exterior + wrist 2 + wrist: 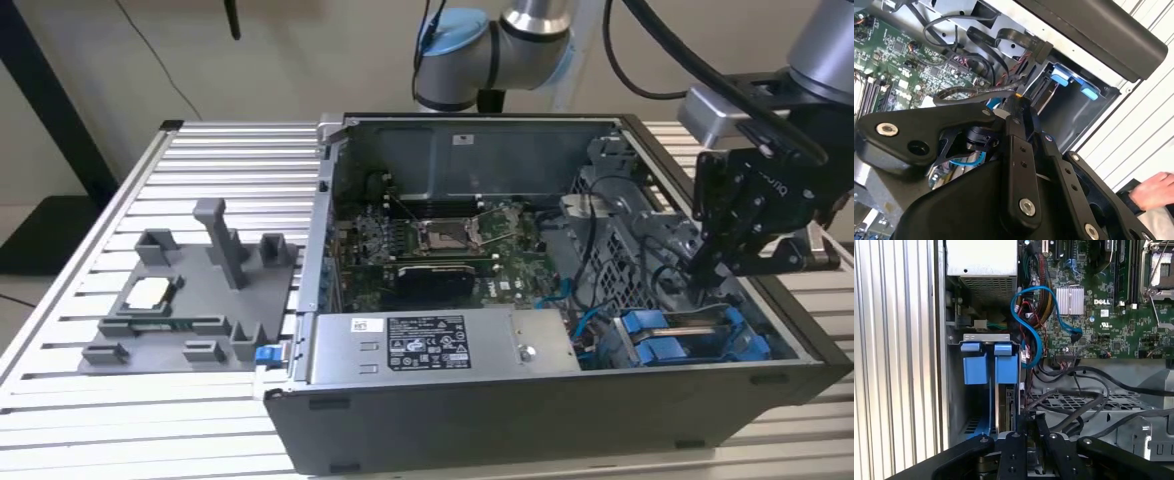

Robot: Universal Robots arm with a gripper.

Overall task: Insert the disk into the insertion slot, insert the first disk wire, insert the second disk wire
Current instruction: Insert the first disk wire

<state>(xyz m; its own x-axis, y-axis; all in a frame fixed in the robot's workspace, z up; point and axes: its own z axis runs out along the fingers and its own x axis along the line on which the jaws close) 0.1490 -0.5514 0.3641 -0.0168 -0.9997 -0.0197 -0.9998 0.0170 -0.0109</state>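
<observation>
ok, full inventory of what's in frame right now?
computer case: 1, dark grey, open, on the slatted table
motherboard: 1, green, inside the case
power-supply box: 1, silver, case front
insertion slot: 1, grey with blue fittings, exterior view's right of the power-supply box
blue cable: 1, looped beside the slot
black cables: several, over the case floor
fixture tray: 1, grey, exterior view's left of the case
person's hand: 1, beside the case
gripper: 1, black, lowered into the case near the slot
</observation>
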